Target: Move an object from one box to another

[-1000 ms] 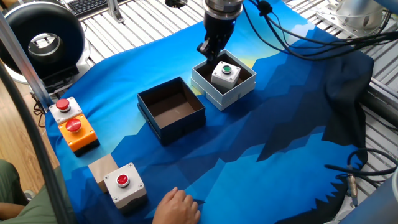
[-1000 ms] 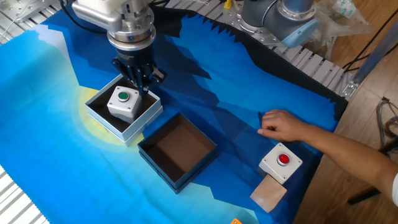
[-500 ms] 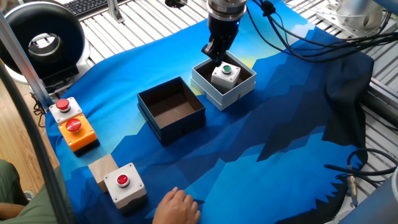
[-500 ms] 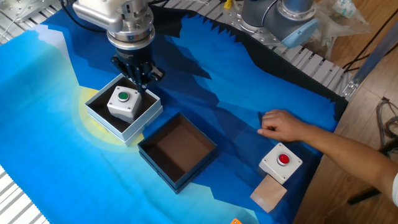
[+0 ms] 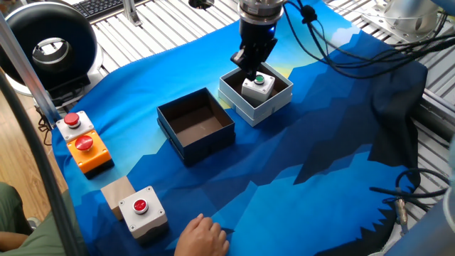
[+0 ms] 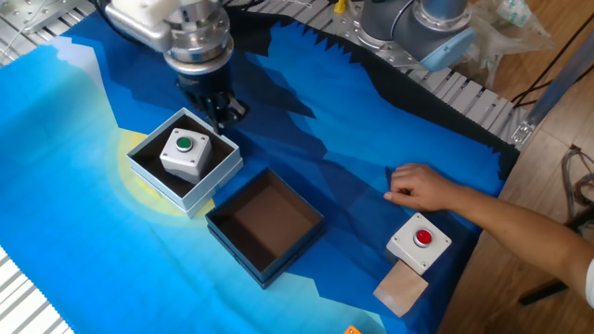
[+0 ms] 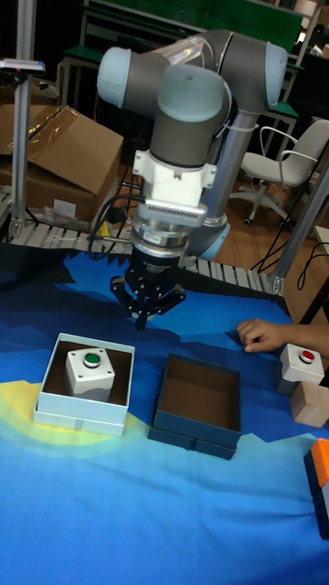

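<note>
The light-grey unit with the green button [image 5: 257,85] [image 6: 186,151] [image 7: 90,369] sits inside the white-walled box [image 5: 244,109] [image 6: 199,199] [image 7: 82,418]. The dark navy box [image 5: 186,148] [image 6: 243,258] [image 7: 194,433] stands right beside it, with nothing inside. My gripper [image 5: 250,69] [image 6: 221,115] [image 7: 143,317] hangs fingers-down over the white box's far corner, just behind the green-button unit and apart from it. Its fingers look shut, with nothing held.
A person's hand [image 6: 419,186] [image 7: 259,335] [image 5: 203,235] rests on the blue cloth near a grey red-button unit [image 6: 419,242] [image 5: 142,210] [image 7: 300,360] and a wooden block [image 6: 399,289]. At one edge lie an orange red-button unit [image 5: 87,149] and another grey one [image 5: 73,122].
My gripper has shifted a little along the white box's far side toward its corner. The green-button unit and both boxes have not moved.
</note>
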